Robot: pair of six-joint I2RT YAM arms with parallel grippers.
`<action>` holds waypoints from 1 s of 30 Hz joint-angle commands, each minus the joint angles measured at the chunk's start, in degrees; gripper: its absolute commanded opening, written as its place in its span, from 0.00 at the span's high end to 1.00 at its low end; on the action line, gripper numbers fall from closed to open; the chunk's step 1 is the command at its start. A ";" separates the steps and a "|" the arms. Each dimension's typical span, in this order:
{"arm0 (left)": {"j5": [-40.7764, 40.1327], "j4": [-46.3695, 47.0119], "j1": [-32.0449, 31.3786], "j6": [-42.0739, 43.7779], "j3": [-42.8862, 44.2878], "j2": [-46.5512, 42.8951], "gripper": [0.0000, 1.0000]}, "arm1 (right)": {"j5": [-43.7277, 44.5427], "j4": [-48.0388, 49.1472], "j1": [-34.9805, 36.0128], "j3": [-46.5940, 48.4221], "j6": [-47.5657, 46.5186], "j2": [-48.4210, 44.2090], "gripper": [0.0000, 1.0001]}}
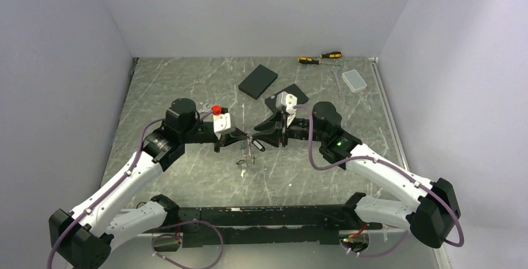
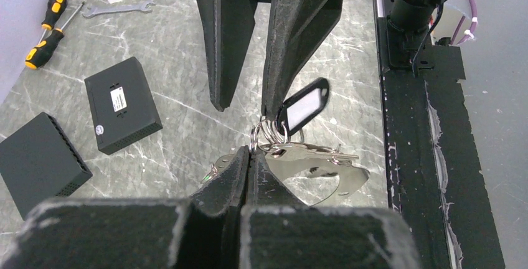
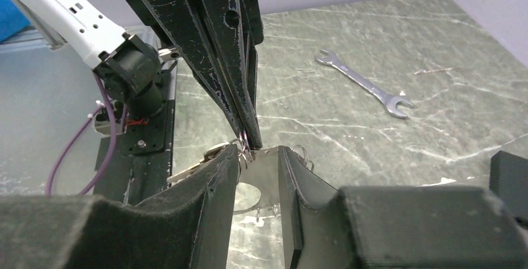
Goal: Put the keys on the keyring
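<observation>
The grey marbled table carries both arms at its 6 o'clock edge, and they reach in to meet at its centre. Just past the centre, toward 12 o'clock, lies a flat black box. A second black box sits near it at 1 o'clock and has a small white label whose print is too small to read. A clear lidded plastic box rests at 2 o'clock by the table's right edge, with a silver open-ended wrench just to its 9 o'clock side. I can make out no marking on the wrench. Two yellow-and-black screwdrivers lie at the far edge, about 1 o'clock.

The left gripper has its fingers pressed together on the keyring, thin grey metal loops showing at its tips. It holds them above the table's centre. The keys, silver and bunched, hang from those loops toward 3 o'clock in the left wrist view, over a broad shiny metal piece I cannot identify. A black key tag on the same loops has a white window with nothing written on it.

The right gripper has its fingers spread apart. One fingertip is against the loops.
</observation>
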 commanded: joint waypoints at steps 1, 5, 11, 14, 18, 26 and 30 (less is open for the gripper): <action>-0.28 1.78 -0.12 1.37 1.41 -1.29 1.00 | 0.36 -0.19 -0.16 2.00 4.15 -1.27 0.67; -0.52 1.61 -0.12 1.37 1.49 -1.18 1.00 | -1.73 -0.10 -0.12 1.76 6.57 -1.60 0.67; -0.95 1.34 -0.19 1.46 1.58 -1.22 1.00 | -2.72 -1.28 -0.10 1.88 8.53 -1.78 0.67; -1.19 1.08 -0.20 1.54 1.65 -1.12 1.00 | -4.18 0.29 -0.05 1.74 11.11 -1.43 0.64; -1.48 0.89 -0.20 1.63 1.67 -0.92 1.00 | -3.75 0.75 -0.14 1.70 12.11 -2.05 0.60; -5.35 -0.32 -0.31 1.58 2.32 0.04 1.00 | -0.60 -3.11 -0.03 2.47 12.38 -2.87 0.59; -6.91 -0.77 -0.37 1.31 2.72 0.64 1.00 | -0.50 -2.77 0.04 1.01 13.28 -3.18 0.61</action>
